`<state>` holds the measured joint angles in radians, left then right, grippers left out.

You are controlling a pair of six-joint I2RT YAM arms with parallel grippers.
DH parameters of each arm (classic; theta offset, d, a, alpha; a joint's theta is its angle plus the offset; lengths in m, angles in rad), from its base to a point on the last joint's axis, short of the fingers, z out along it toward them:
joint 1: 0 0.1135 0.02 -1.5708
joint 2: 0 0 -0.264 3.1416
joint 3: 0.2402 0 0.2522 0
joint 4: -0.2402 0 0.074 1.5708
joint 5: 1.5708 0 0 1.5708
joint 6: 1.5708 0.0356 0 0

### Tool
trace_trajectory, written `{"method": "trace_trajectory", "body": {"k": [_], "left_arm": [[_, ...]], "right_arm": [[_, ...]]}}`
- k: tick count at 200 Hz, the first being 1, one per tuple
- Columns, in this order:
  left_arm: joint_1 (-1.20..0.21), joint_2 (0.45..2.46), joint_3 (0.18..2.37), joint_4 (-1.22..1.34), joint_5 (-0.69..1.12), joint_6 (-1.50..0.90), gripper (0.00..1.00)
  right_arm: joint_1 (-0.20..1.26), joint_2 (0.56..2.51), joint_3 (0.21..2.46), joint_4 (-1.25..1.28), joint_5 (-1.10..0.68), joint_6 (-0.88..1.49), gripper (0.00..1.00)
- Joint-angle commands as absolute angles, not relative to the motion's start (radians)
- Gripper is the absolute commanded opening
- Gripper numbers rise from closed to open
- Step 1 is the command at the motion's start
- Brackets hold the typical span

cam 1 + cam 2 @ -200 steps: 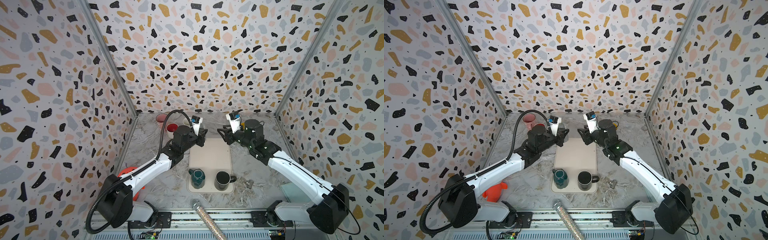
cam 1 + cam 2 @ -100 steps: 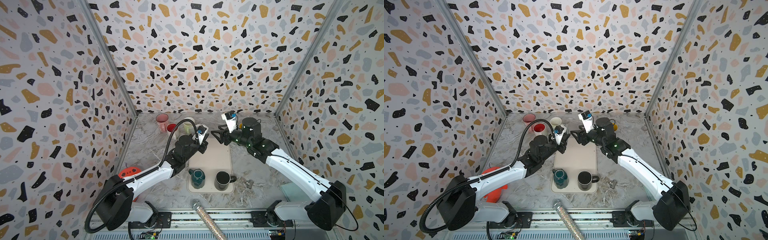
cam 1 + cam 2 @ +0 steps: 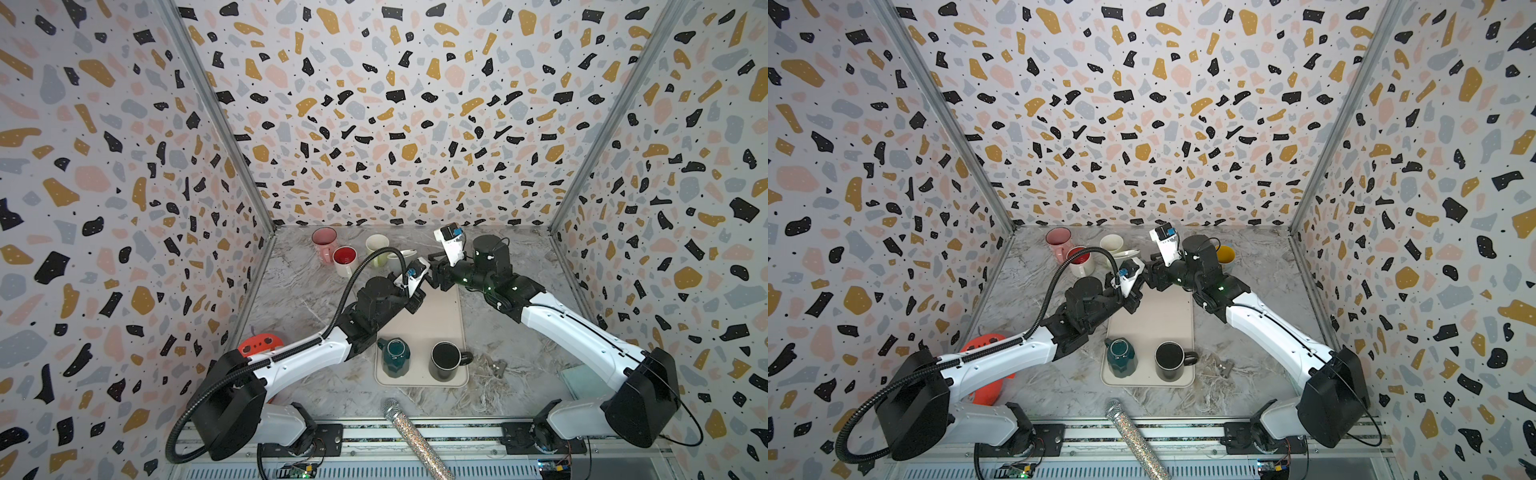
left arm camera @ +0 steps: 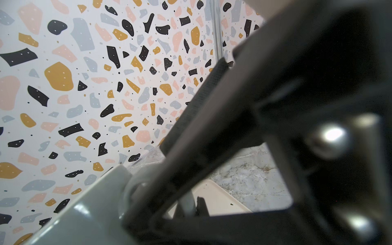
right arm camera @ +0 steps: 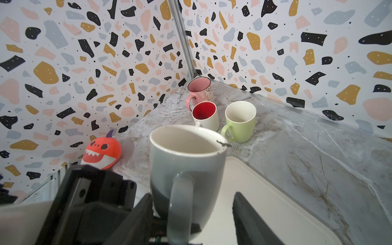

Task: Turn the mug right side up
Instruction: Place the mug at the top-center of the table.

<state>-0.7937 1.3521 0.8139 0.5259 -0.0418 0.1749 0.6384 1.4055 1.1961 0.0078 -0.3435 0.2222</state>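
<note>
mug (image 5: 186,161) upright; right pincer (image 5: 192,196) open astride handle (image 5: 180,203); left pincer (image 3: 417,297) closed

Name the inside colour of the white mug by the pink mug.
White mug: red inside, clearest in right wrist view.

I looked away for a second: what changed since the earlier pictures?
The left arm shifted a little right and toward the near side, uncovering the green mug and the upright grey mug. The right arm leaned toward it. No grab or release shows. The teal mug, black mug and mat stayed.
</note>
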Motion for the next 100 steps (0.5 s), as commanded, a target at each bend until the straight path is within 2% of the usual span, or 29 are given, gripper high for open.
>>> {"method": "trace_trajectory", "body": {"k": [1,37,100], "left_arm": [[-0.807,1.307,0.828,0.649,-0.073,0.232,0.0],[-0.81,1.294,0.821,0.659,-0.1,0.254,0.0],[-0.812,1.274,0.813,0.668,-0.129,0.283,0.0]], "right_arm": [[0.643,1.412,1.247,0.015,-0.343,0.232,0.55],[0.641,1.429,1.266,-0.016,-0.321,0.239,0.41],[0.634,1.439,1.275,-0.061,-0.293,0.249,0.39]]}}
